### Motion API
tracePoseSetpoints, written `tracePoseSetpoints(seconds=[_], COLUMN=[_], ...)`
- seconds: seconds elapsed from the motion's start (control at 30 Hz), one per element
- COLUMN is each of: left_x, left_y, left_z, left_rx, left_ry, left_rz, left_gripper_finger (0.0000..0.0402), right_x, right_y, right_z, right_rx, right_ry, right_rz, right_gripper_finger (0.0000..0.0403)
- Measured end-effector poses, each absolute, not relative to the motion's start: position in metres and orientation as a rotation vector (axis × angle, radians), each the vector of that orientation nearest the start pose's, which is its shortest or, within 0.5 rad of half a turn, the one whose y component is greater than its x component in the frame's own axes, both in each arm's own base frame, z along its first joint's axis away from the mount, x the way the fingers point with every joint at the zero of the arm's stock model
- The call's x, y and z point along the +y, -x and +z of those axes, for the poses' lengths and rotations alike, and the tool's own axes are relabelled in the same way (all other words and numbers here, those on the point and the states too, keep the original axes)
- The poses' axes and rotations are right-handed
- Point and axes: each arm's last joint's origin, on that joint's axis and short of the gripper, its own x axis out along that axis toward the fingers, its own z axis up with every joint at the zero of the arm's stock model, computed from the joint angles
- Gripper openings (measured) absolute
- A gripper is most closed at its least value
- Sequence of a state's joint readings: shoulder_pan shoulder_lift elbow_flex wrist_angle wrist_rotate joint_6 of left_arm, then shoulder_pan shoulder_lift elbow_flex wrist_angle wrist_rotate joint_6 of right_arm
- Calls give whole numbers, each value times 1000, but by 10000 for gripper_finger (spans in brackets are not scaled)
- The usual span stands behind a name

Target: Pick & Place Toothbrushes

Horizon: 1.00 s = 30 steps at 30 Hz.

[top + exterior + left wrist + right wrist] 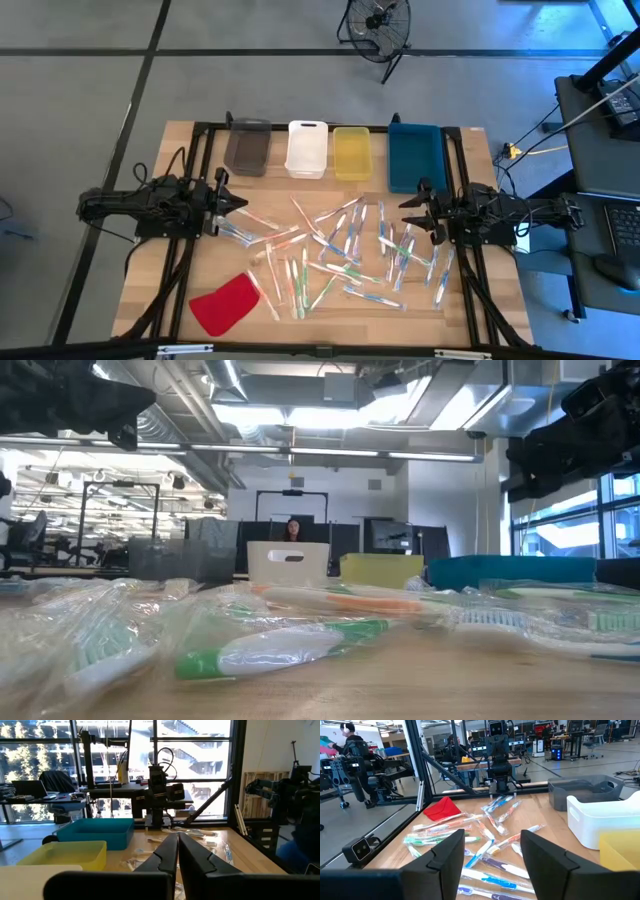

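The toothbrushes (340,250) lie scattered in clear wrappers over the middle of the wooden counter (180,150), between the two arms, in front of a row of four bins (330,150) (grey, white, yellow, blue) and beside a red cloth (225,303) near the front edge. The left claw (238,204) hangs at the left edge of the pile with its fingers (167,855) pressed together and holding nothing. The right claw (408,215) hangs over the pile's right side, fingers (447,852) spread apart and empty.

Bright ceiling lights, blurred foreground, window glare
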State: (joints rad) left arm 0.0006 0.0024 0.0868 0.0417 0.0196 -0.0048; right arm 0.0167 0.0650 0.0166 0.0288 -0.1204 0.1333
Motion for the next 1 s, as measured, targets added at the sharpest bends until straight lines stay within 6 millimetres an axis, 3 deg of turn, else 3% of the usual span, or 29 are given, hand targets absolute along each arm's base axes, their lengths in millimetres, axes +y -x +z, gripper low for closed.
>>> tracePoseSetpoints(seconds=[1.0], left_x=[0], left_y=[-91], left_z=[197], left_rx=[-126], left_ry=[3], left_rz=[-19], left_gripper_finger=[12], right_x=[5], right_y=[-101], right_z=[167], right_rx=[29], right_ry=[-134], right_rz=[136], right_gripper_finger=[128])
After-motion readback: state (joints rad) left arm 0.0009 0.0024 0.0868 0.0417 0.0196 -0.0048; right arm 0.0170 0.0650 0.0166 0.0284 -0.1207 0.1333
